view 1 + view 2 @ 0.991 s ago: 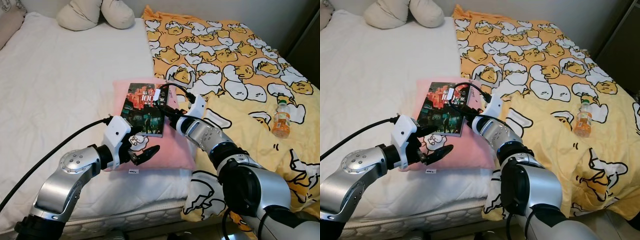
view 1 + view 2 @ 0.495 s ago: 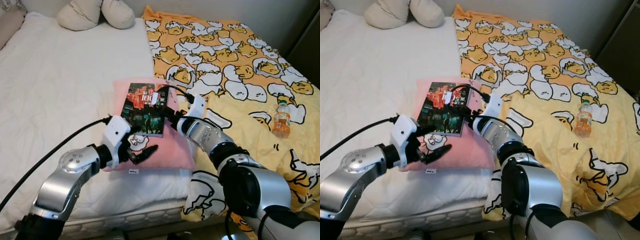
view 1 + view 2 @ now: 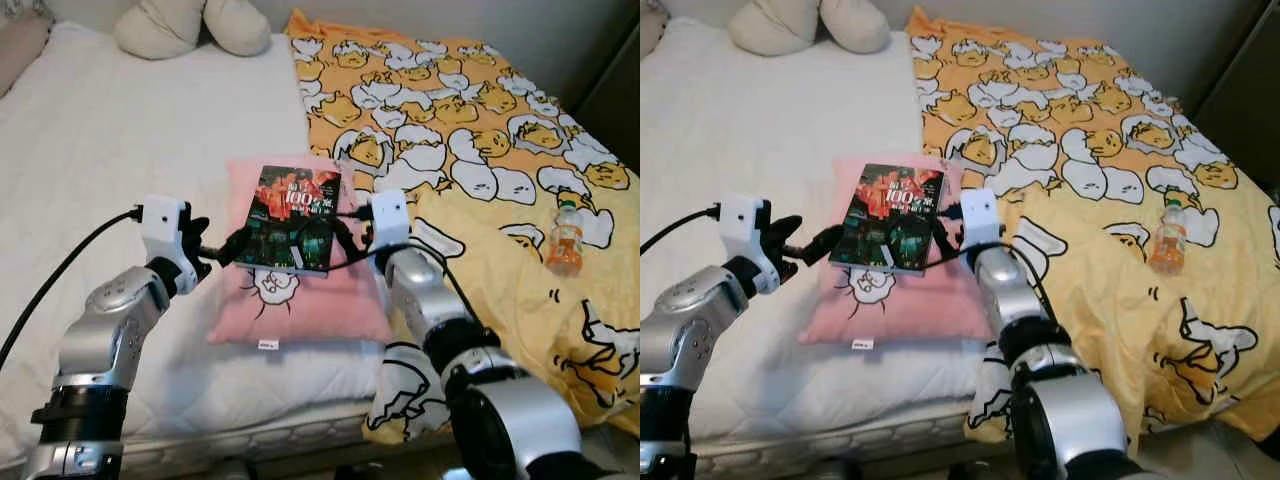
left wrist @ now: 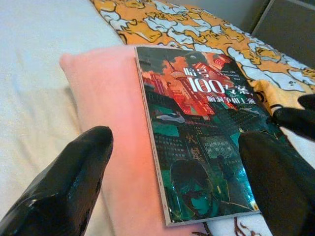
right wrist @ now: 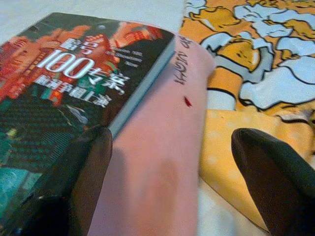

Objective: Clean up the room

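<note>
the book (image 3: 293,219) lies on the pink pillow (image 3: 300,300) on the bed (image 3: 100,150). the left gripper (image 3: 232,245) and right gripper (image 3: 345,228) sit wide apart at its two sides, holding nothing.

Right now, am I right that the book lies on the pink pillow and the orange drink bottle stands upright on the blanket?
Not quite. The book does lie on the pink pillow, but the orange drink bottle lies on its side on the yellow blanket, as the left eye view shows.
</note>
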You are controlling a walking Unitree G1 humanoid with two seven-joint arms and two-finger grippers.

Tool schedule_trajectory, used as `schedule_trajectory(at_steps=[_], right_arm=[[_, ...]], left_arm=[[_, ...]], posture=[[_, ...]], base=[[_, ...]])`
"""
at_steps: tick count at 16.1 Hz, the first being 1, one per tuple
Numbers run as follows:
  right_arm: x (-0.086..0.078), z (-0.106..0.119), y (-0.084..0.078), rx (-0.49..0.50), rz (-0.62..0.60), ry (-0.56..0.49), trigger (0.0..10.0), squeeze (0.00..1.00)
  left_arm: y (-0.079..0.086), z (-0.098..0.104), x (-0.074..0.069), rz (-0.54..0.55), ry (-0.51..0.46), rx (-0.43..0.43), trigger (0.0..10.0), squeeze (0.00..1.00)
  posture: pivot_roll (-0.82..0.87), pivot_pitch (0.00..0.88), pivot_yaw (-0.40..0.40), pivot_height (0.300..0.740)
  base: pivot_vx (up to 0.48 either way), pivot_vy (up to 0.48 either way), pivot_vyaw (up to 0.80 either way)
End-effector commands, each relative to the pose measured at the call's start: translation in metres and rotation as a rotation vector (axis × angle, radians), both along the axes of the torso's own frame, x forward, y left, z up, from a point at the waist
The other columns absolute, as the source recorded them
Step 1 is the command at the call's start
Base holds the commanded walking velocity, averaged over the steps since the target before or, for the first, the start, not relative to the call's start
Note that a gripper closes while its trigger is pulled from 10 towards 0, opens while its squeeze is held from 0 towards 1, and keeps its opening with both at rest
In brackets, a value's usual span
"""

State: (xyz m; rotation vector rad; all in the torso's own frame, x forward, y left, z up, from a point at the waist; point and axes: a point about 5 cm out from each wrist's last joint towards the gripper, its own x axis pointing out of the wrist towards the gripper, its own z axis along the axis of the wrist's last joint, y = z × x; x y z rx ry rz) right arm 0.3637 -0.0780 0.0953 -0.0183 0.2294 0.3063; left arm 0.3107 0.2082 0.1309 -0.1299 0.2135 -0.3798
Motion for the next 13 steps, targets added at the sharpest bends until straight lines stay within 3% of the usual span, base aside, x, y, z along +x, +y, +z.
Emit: schedule_trajectory(at_steps=[1, 3, 5, 9, 10, 13], right_arm=[[0.000, 0.003, -0.004, -0.010, -0.022, -0.036, 10.0, 0.00], [-0.002, 0.006, -0.001, -0.009, -0.020, -0.085, 10.0, 0.00], [-0.005, 0.005, 0.002, -0.010, -0.012, -0.097, 10.0, 0.00], [-0.009, 0.006, 0.006, -0.002, -0.004, -0.110, 10.0, 0.00], [-0.010, 0.005, 0.006, -0.001, -0.003, -0.109, 10.0, 0.00], [-0.012, 0.003, 0.007, 0.009, -0.001, -0.098, 10.0, 0.00]], left_arm=[[-0.001, -0.004, 0.001, -0.001, 0.020, -0.034, 10.0, 0.00], [-0.005, -0.015, 0.008, -0.042, 0.035, -0.037, 10.0, 0.00], [-0.002, -0.029, 0.030, 0.086, 0.085, 0.047, 10.0, 0.00], [0.005, -0.023, 0.049, 0.218, 0.087, 0.104, 10.0, 0.00], [0.004, -0.023, 0.051, 0.216, 0.086, 0.110, 10.0, 1.00], [0.004, -0.027, 0.055, 0.241, 0.117, 0.093, 10.0, 1.00]], posture=[[0.06, 0.024, -0.070, 0.732], [0.06, 0.023, -0.075, 0.732], [0.05, 0.019, -0.070, 0.732], [0.03, 0.027, -0.047, 0.732], [0.03, 0.029, -0.044, 0.732], [0.02, 0.038, -0.044, 0.732]], base=[[0.000, 0.000, 0.00], [0.000, 0.000, 0.00], [0.000, 0.000, 0.00], [0.000, 0.000, 0.00], [0.000, 0.000, 0.00], [0.000, 0.000, 0.00]])
